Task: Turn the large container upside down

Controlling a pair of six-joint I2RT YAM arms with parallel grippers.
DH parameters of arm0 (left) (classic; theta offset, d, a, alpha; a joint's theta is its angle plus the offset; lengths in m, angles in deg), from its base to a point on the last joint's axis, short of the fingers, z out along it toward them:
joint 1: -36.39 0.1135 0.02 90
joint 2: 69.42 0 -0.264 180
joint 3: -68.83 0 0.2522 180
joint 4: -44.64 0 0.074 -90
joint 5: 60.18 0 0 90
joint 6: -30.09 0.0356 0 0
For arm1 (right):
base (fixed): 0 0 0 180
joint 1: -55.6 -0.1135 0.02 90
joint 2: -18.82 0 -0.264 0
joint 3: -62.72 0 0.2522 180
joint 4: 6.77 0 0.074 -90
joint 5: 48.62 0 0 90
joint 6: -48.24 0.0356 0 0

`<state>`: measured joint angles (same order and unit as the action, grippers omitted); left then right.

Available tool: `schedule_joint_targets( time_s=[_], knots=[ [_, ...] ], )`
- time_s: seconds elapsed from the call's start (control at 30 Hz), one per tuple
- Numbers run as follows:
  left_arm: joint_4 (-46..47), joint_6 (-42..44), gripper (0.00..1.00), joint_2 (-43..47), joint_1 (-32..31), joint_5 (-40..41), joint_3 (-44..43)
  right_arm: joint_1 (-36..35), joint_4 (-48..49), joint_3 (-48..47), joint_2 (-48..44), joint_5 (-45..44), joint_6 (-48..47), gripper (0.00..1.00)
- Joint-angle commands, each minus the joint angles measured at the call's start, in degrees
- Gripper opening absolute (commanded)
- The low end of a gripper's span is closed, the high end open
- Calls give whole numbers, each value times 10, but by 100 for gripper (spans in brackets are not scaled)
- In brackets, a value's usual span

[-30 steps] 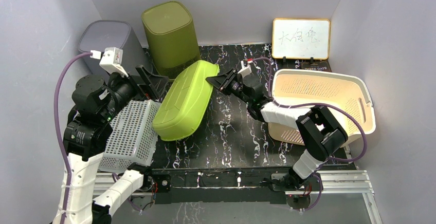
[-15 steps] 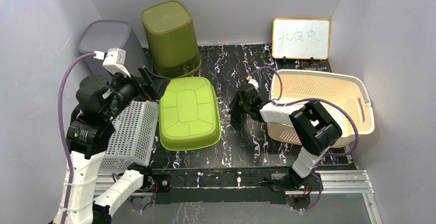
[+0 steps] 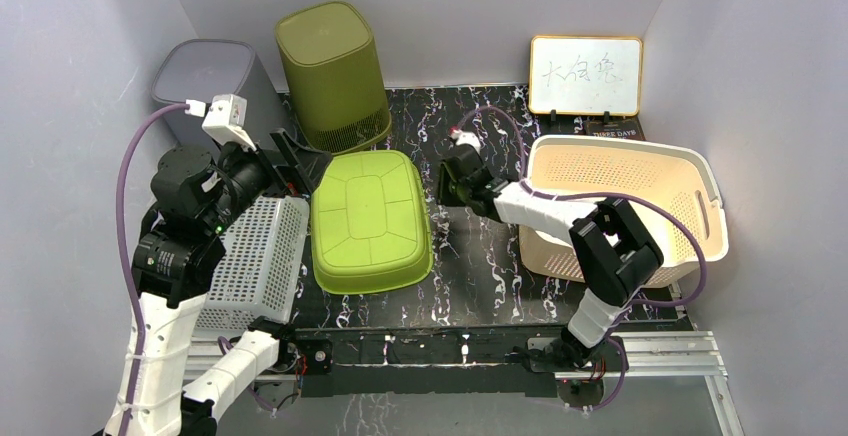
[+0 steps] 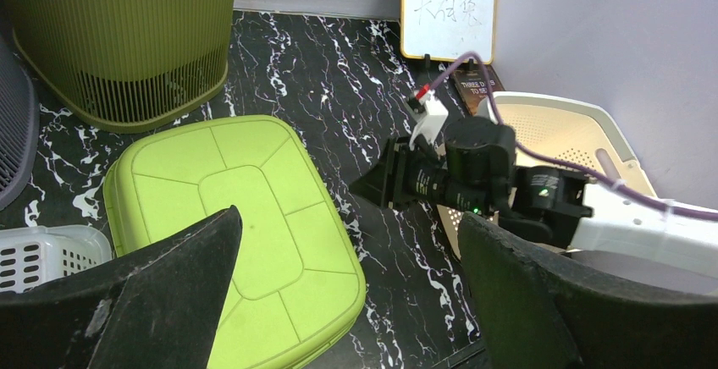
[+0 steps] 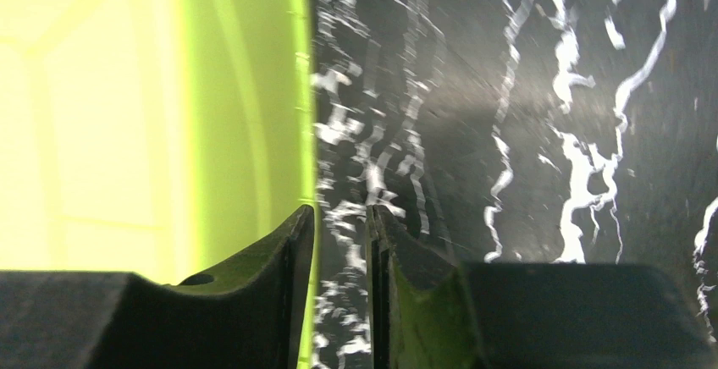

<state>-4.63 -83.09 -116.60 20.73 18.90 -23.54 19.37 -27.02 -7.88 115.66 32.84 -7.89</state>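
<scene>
The large lime-green container lies upside down, flat on the black marble table, its ribbed bottom facing up. It also shows in the left wrist view and in the right wrist view. My left gripper is open wide and empty, above the container's far left corner; its jaws frame the container's right half in its own view. My right gripper hangs just off the container's right edge. Its jaws stand a narrow gap apart with only table showing between them.
A tall olive bin and a grey bin stand at the back left. A white perforated basket lies against the container's left side. A cream laundry basket stands at the right, a small whiteboard behind it.
The container went from tilted on its edge to lying flat, bottom up. My right gripper let go of its rim and came down lower. The left gripper barely moved.
</scene>
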Motion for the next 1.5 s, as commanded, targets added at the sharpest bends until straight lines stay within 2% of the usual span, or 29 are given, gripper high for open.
schedule_joint_targets(
  time_s=[0.0,0.17,0.2,0.3,0.37,0.4,0.73,0.93,1.0,1.1,1.17,1.3,1.47],
  knots=[
    [18,-2,98,2,-1,-8,12,-39,-94,-124,-43,-48,-98,29],
    [14,0,98,4,-1,-5,15,-49,-180,-183,-78,-157,-145,35],
    [12,1,98,5,-1,-4,15,-49,-184,-184,-91,-185,-154,39],
    [9,3,98,4,-1,-2,12,-49,-204,-183,-128,-247,-176,60],
    [9,3,98,3,-1,-3,12,-50,-212,-177,-154,-282,-185,94],
    [11,2,98,3,-1,-5,12,-49,-213,-172,-166,-296,-191,97],
    [28,-6,98,-3,-1,-16,35,-39,-349,-207,-225,-382,-155,98],
    [32,-8,98,-8,-1,-26,42,-38,-480,-212,-241,-391,-86,98],
    [38,-10,98,-8,-1,-31,47,-37,-503,-192,-252,-399,-68,98],
    [46,-13,98,-10,-1,-37,58,-38,-510,-156,-272,-366,-53,97],
    [44,-13,98,-12,-1,-41,62,-37,-508,-128,-284,-353,-43,93],
    [40,-10,98,-9,-1,-36,69,-37,-498,-96,-305,-336,-32,76],
    [38,-9,98,-2,-1,-33,74,-37,-447,-55,-317,-317,-40,69]
  ],
)
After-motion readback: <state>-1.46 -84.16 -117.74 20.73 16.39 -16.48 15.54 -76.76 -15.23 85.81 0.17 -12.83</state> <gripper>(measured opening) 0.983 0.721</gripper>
